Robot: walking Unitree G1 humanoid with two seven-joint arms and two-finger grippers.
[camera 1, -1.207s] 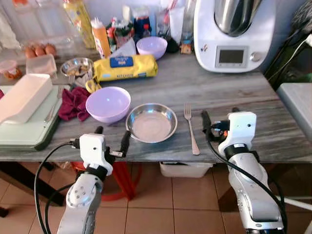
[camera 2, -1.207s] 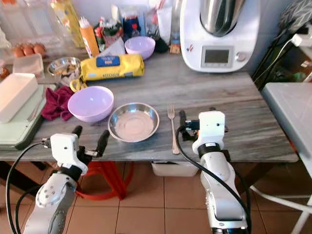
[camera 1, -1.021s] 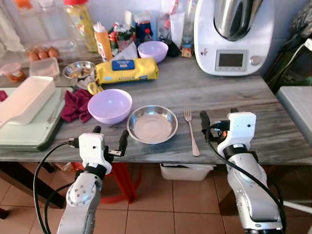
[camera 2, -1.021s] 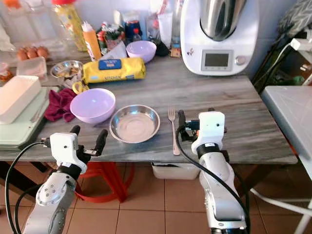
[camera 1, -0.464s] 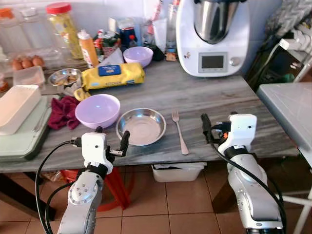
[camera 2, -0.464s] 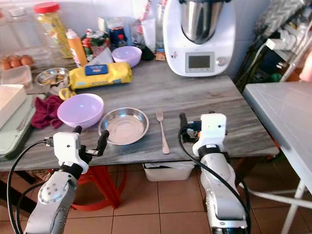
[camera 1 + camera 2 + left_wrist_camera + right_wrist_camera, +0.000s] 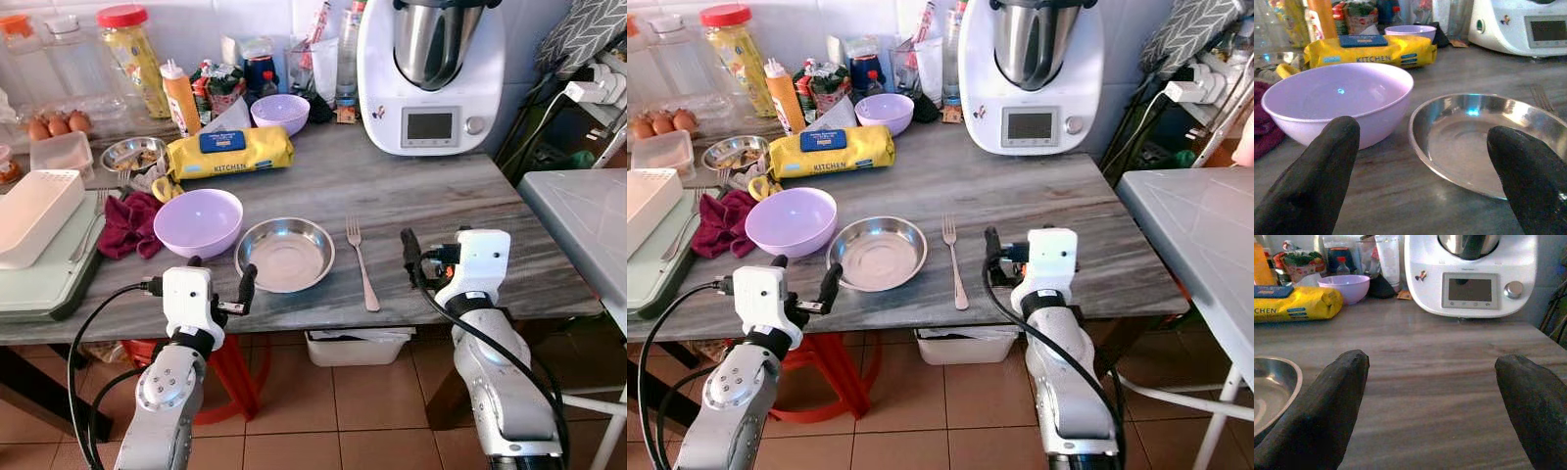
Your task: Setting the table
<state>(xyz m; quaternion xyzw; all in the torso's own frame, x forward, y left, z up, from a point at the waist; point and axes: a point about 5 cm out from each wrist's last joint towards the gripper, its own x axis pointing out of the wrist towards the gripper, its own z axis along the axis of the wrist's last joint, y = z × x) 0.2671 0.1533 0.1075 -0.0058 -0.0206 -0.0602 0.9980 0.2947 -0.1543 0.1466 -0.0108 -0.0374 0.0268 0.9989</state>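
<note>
The robot has stepped back from the tabletop (image 7: 411,186); left gripper (image 7: 217,284) and right gripper (image 7: 431,257) hover with fingers open and empty, steel plate (image 7: 285,254) and fork (image 7: 360,262) already set.

You see a shiny metal plate (image 7: 285,255) and a thin metal fork (image 7: 360,263) on a matt, grey wood-grain table (image 7: 421,196), beside a smooth purple plastic bowl (image 7: 199,221), a soft red cloth (image 7: 127,221) and a glossy yellow plastic pack (image 7: 230,153).

You can't read what lies in the small steel bowl (image 7: 132,154) at upper left, and the green tray (image 7: 44,284) and white table (image 7: 583,211) are cut by the frame's edges.
</note>
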